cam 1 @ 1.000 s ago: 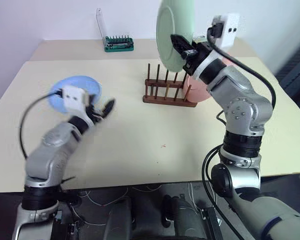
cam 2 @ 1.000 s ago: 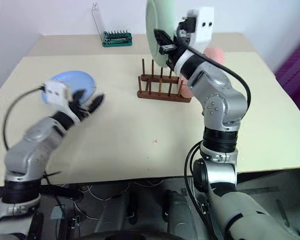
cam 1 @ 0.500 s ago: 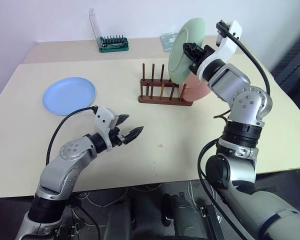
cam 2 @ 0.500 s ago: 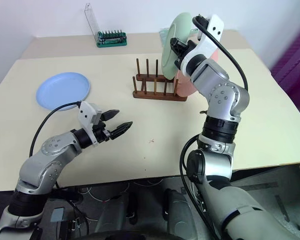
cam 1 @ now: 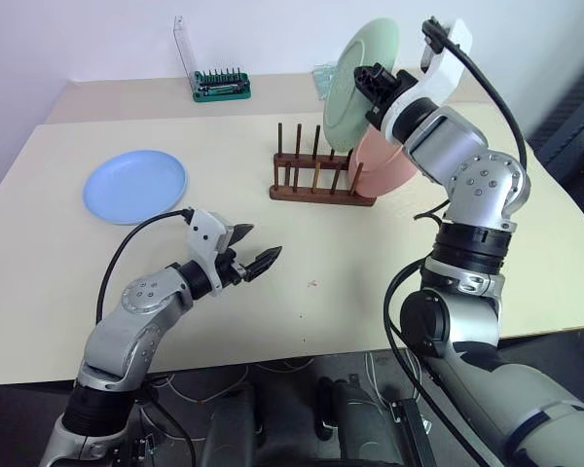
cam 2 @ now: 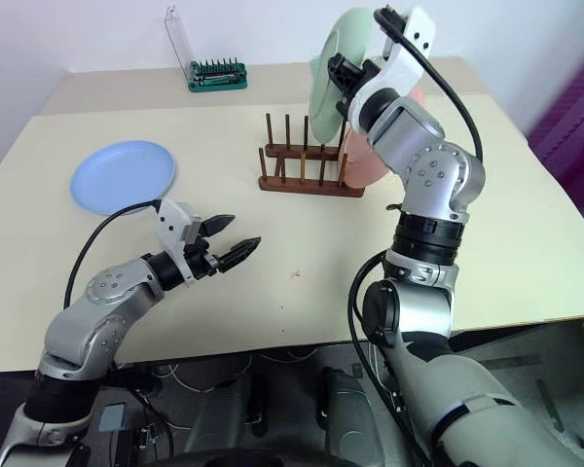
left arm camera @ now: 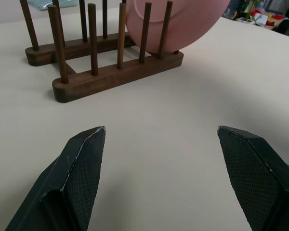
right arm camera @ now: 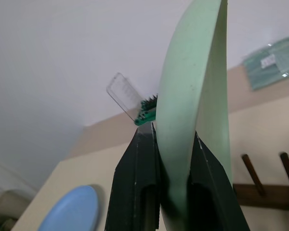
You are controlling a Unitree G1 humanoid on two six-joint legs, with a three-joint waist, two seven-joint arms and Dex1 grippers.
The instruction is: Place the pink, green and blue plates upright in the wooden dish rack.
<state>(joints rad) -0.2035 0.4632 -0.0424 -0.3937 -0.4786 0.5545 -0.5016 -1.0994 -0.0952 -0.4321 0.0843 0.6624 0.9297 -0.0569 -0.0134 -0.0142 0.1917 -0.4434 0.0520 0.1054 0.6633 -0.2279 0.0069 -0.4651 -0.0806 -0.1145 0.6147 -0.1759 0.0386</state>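
Note:
My right gripper is shut on the rim of the pale green plate and holds it on edge in the air above the right end of the wooden dish rack. The fingers clamp the green plate from both sides. The pink plate stands on edge at the rack's right end, against the pegs. Far to the left, the blue plate lies flat on the table. My left gripper hovers open and empty over the table's middle, pointing toward the rack.
A green screwdriver-bit holder with a raised clear lid stands at the back of the table. A greenish packet lies behind the rack. Bare tabletop stretches between the left gripper and the rack.
The left gripper swung from beside the blue plate toward the table's middle, then held still. The right wrist turned the green plate a little above the rack. The view itself shifted.

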